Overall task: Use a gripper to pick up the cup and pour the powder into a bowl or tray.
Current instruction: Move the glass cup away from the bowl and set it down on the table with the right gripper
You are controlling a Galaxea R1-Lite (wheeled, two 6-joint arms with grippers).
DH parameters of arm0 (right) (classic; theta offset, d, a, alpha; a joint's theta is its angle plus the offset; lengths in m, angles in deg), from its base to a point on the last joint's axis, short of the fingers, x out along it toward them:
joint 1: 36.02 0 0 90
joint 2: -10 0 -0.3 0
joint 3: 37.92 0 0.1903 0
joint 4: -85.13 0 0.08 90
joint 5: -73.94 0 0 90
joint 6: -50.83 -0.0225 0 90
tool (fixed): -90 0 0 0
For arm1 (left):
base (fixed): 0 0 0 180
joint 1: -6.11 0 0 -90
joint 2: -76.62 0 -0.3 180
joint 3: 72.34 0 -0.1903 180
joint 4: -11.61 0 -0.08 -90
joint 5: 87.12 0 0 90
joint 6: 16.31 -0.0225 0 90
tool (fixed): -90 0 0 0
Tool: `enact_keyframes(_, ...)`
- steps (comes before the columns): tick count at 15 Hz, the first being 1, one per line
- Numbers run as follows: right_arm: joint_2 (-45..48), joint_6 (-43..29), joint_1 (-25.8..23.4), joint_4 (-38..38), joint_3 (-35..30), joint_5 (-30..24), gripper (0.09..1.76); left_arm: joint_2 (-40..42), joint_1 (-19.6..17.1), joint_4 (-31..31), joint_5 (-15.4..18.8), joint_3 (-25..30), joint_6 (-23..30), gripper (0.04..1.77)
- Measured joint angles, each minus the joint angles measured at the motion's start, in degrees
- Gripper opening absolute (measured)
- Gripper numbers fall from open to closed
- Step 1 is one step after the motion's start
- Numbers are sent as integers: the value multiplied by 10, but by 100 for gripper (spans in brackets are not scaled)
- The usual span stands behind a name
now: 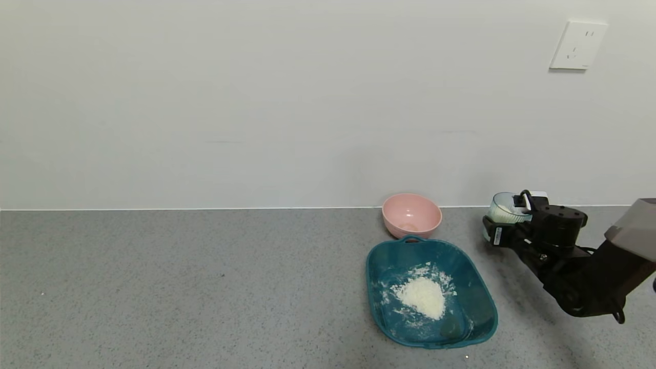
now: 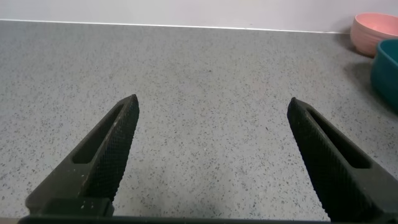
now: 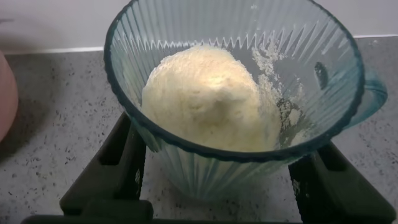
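The ribbed pale blue-green cup (image 1: 505,207) stands upright to the right of the dark teal tray (image 1: 482,287), near the back wall. My right gripper (image 1: 499,225) is shut on the cup. In the right wrist view the cup (image 3: 205,168) sits between the two black fingers (image 3: 118,162), and a mound of white powder (image 3: 208,99) fills it. I cannot tell whether its base touches the counter. A heap of powder (image 1: 423,297) lies in the tray. My left gripper (image 2: 212,106) is open and empty over bare counter, out of the head view.
A pink bowl (image 1: 411,214) stands just behind the tray by the wall, left of the cup. It also shows in the left wrist view (image 2: 373,31) beside the tray's edge (image 2: 387,68). A wall socket (image 1: 578,45) is above.
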Motion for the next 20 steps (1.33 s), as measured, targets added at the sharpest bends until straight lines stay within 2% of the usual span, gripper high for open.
enact_keyframes(5, -16, -1, 4, 1, 5, 0, 133, 0, 0, 0, 0, 0, 0, 172)
enact_keyframes(9, -18, -2, 4, 1, 5, 0, 149, 0, 0, 0, 0, 0, 0, 172)
enact_keyframes(14, -13, -2, 4, -3, 0, -3, 159, 0, 0, 0, 0, 0, 0, 172)
enact_keyframes(16, -2, -2, 3, -24, -2, -7, 162, 0, 0, 0, 0, 0, 0, 172)
enact_keyframes(20, 55, -6, -4, -137, -8, -34, 165, 0, 0, 0, 0, 0, 0, 172)
